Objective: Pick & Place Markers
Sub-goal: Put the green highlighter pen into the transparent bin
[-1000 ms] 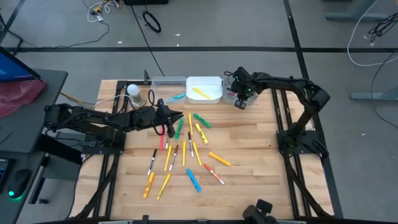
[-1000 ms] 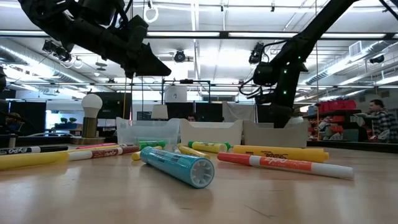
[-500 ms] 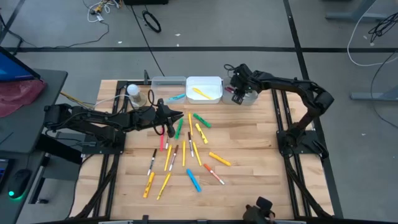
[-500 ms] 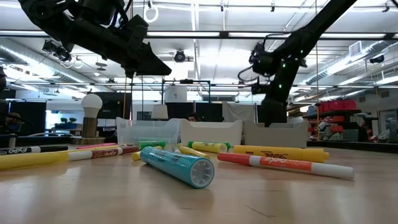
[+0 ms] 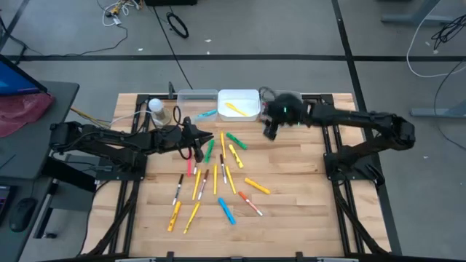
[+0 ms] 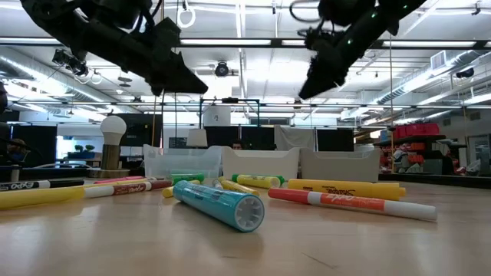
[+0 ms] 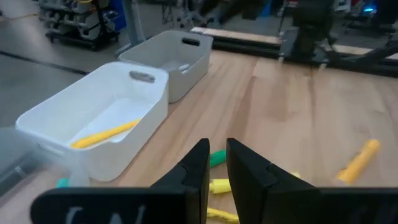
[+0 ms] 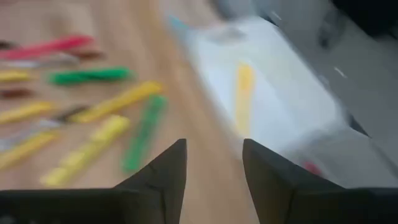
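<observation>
Markers (image 5: 218, 175) in assorted colours are mostly left scattered on the wooden table (image 5: 306, 189), one yellow marker (image 5: 234, 108) is binned, the right gripper (image 5: 269, 131) is released and empty, and the left gripper (image 5: 206, 135) is nearly clenched.

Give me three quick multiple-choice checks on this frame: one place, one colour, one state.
1. The yellow marker nearest the table's back edge lies:
A. on bare wood
B. in the white bin
C. between a gripper's fingers

2. The fat marker closest to the low camera is:
A. orange
B. pink
C. blue

3. The right gripper is:
A. open and empty
B. shut on a green marker
C. shut on a yellow marker

Answers:
1 B, the high view shows it inside the bin's walls.
2 C, its teal-blue barrel fills the low view's foreground.
3 A, its wrist view shows the fingers apart with nothing between them.
</observation>
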